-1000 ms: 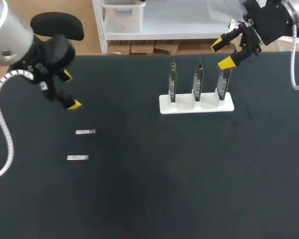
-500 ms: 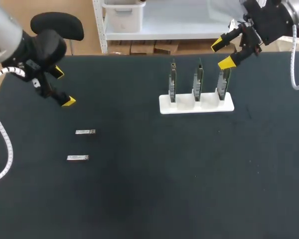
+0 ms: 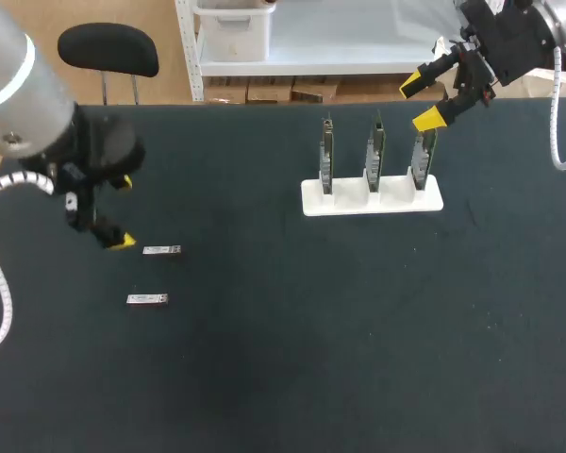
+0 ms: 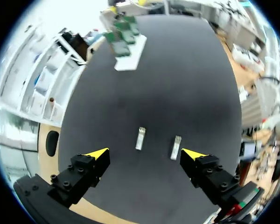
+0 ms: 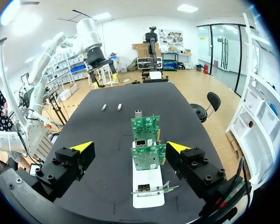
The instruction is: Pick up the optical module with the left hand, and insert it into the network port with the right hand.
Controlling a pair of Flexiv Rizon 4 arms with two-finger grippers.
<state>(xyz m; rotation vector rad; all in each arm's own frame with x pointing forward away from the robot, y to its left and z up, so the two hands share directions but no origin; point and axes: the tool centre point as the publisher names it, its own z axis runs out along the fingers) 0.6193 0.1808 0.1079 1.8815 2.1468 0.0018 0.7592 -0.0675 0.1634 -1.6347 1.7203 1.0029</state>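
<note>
Left hand [image 4: 144,154] wide open, empty, low over counter [image 3: 283,359]. First optical module [image 4: 140,138] and second module [image 4: 176,147] flat just ahead of it. Right hand [image 3: 420,101] open, empty, above port boards [image 3: 373,156] upright in white stand [image 3: 396,200].

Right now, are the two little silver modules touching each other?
Apart. The head view shows the far module and the near module lying side by side with a strip of bare black table between them.

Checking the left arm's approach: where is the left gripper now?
Head view: the left gripper is open over the left side of the table, just left of the farther optical module.
</note>
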